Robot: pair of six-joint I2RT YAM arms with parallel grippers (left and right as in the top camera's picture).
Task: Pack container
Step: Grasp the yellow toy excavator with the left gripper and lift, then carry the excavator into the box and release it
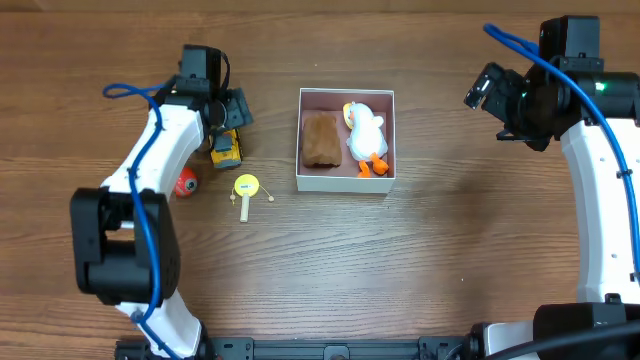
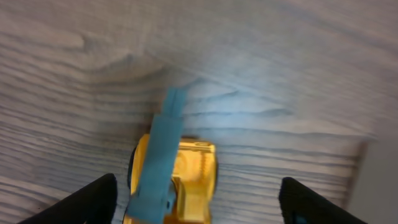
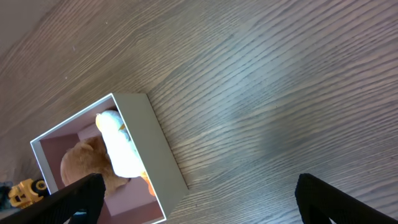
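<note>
The container (image 1: 346, 182), a white-walled square box with a pink inside, stands mid-table and holds a brown plush (image 1: 320, 139) and a white duck toy (image 1: 366, 136). It also shows in the right wrist view (image 3: 152, 140). A yellow toy digger (image 1: 226, 150) with a blue arm lies left of the container. My left gripper (image 1: 228, 118) is open just above the digger (image 2: 186, 180), which sits between the fingers (image 2: 199, 202) untouched. My right gripper (image 1: 492, 102) is open and empty, raised right of the container (image 3: 193, 202).
A yellow round lollipop-like toy (image 1: 246, 189) and a red-orange ball (image 1: 186, 181) lie left of the container, near the left arm. Bare wood tabletop lies between the container and the right arm.
</note>
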